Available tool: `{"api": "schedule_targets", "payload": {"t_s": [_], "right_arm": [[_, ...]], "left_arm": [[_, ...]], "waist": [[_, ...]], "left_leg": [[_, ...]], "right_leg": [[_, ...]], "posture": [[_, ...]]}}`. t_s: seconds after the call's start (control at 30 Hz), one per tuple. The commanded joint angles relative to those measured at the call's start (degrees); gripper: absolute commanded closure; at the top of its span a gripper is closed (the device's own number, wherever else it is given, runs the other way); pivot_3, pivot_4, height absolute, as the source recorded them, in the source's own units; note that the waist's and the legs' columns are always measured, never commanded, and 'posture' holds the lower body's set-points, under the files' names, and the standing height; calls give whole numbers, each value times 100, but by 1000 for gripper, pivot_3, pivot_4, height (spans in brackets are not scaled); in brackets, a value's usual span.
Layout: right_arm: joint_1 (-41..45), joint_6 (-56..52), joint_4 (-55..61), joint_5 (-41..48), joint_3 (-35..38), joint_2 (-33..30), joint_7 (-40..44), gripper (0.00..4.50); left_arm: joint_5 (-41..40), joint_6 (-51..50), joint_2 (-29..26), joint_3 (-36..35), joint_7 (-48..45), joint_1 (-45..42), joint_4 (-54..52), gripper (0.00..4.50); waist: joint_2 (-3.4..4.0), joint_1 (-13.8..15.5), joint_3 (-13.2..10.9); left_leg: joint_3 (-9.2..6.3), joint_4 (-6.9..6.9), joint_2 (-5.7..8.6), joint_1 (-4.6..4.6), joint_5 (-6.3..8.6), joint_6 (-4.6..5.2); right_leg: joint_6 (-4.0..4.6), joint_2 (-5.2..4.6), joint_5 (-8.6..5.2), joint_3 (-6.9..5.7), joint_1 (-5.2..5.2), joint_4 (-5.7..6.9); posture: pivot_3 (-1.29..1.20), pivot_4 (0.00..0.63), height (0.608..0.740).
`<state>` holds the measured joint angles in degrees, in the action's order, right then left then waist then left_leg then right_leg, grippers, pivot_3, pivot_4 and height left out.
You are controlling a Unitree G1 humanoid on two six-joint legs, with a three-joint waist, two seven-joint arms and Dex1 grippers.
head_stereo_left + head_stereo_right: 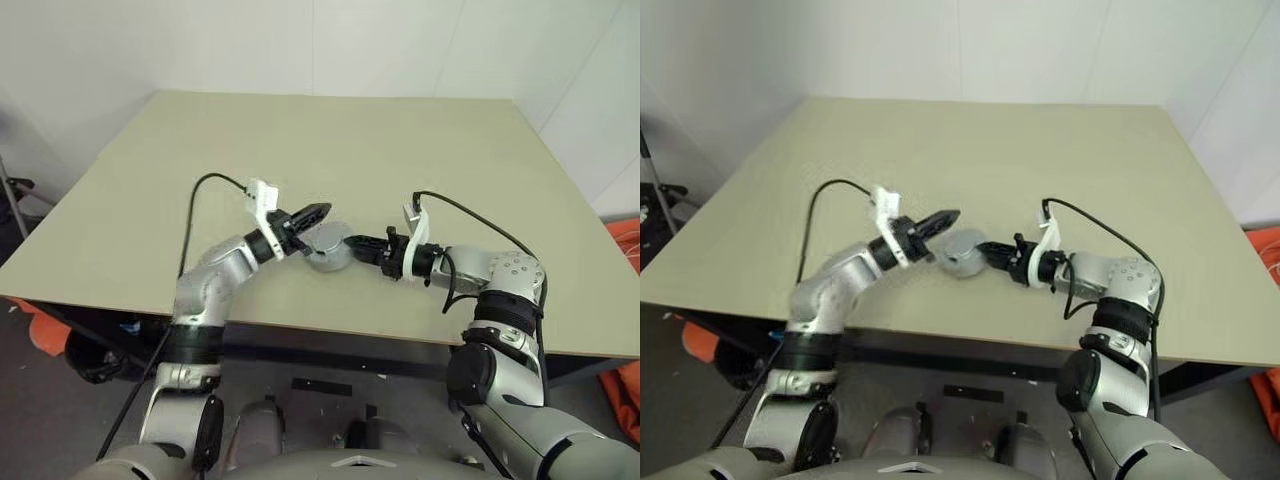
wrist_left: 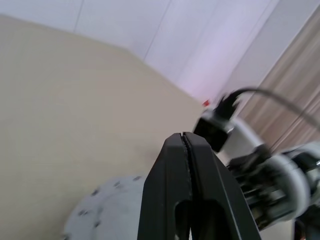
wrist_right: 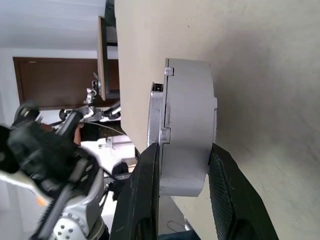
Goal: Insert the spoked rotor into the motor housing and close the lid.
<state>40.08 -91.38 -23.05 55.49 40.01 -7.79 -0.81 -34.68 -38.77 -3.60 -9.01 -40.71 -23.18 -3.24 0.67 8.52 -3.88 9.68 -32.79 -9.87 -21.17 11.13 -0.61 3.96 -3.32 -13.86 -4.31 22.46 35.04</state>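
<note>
Black fingers of the right end effector (image 1: 352, 243) pinch the grey motor housing (image 1: 327, 246) by its two flat faces; the right wrist view shows one finger (image 3: 145, 195) on either side of the disc. The housing sits just below the centre of the left eye view, at the near part of the beige desk (image 1: 400, 140). The left end effector (image 1: 322, 211), pressed together and empty, hovers just up and left of the housing.
</note>
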Motion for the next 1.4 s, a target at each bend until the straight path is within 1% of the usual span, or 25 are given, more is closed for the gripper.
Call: {"api": "schedule_targets", "payload": {"t_s": [0.03, 0.17, 0.27, 0.3, 0.37, 0.4, 0.47, 0.53, 0.6, 0.67, 0.93, 1.07, 1.4], "right_arm": [[214, 114, 89, 67, 75, -63, 208, 3351], [268, 176, 30, -23, 45, -96, 310, 3351], [384, 232, -31, -18, 55, -74, 366, 3351], [429, 246, -47, -12, 69, -54, 373, 3351], [508, 245, -27, 18, 97, 27, 372, 3351], [541, 232, 10, 47, 111, 83, 366, 3351], [601, 193, 116, 105, 152, 207, 326, 3351], [651, 150, 234, 145, 202, 317, 279, 3351], [686, 128, 298, 147, 256, 389, 231, 3351], [703, 101, 356, 157, 296, 441, 194, 3351], [803, 69, 441, 126, 418, 552, 108, 3351], [878, 15, 467, 161, 474, 640, 77, 3351], [839, -112, 730, 297, 512, 881, -62, 3351]], "left_arm": [[-1115, -710, 1, -570, 491, 578, -920, 4434], [-1881, -1139, 75, -926, 1105, 1309, -1338, 4434], [-2303, -1323, 224, -1114, 1603, 1611, -1227, 3859], [-2423, -1361, 292, -1163, 1768, 1669, -1147, 3596], [-2639, -1425, 432, -1206, 2039, 1687, -977, 2896], [-2781, -1451, 515, -1233, 2171, 1655, -892, 2562], [-2993, -1423, 654, -1320, 2424, 1543, -688, 1963], [-3140, -1383, 740, -1387, 2651, 1426, -474, 1226], [-3282, -1355, 793, -1404, 2789, 1351, -370, 574], [-3434, -1303, 830, -1440, 2902, 1275, -294, 13], [-3798, -1237, 800, -1451, 3169, 1243, -59, 13], [-3836, -1229, 774, -1425, 3138, 1179, 226, 13], [-3952, -1126, 878, -1385, 2823, 651, 892, 13]], "waist": [[1, -6, -1], [1, -11, -2], [3, -2, -3], [3, -6, -3], [2, -6, -3], [2, -6, -3], [2, -7, -3], [2, -10, -3], [2, -8, -3], [2, -2, -2], [2, -5, -2], [2, -9, -2], [2, 1, -2]], "left_leg": [[0, 0, -2, 1, 0, 0], [0, -4, -2, 1, 0, -1], [-2, -19, -4, 6, -1, -3], [-2, -22, -2, 10, -1, -4], [-2, -29, -2, 13, -3, -6], [-2, -30, -2, 14, -4, -9], [-2, -31, -1, 18, -6, -11], [-2, -32, 0, 18, -6, -12], [-3, -32, -1, 17, -6, -12], [-5, -32, 2, 14, -6, -12], [-10, -31, 4, 6, -6, -11], [-10, -33, 3, 9, -7, -13], [-14, -35, 6, 8, -7, -13]], "right_leg": [[0, 1, 0, -1, 0, 1], [1, 1, -2, -1, -2, -1], [8, 2, -8, -1, -13, -2], [2, 2, -6, 1, -18, -3], [-20, 2, -1, 6, -25, -11], [-56, 2, -13, 7, -29, -17], [-66, 2, -9, 11, -33, -18], [-82, 2, 4, 12, -33, -17], [-66, 4, 16, 12, -33, -16], [-54, 4, 25, 12, -33, -17], [-63, 5, 28, 12, -30, -19], [-96, 5, 13, 12, -30, -17], [-73, 4, 29, 13, -33, -18]], "posture": [[0, 0, 740], [0, 0, 740], [0, 0, 740], [0, 0, 740], [0, 0, 740], [0, 0, 740], [0, 0, 740], [0, 0, 740], [0, 0, 740], [0, 0, 740], [0, 0, 740], [0, 0, 740], [0, 0, 740]]}}
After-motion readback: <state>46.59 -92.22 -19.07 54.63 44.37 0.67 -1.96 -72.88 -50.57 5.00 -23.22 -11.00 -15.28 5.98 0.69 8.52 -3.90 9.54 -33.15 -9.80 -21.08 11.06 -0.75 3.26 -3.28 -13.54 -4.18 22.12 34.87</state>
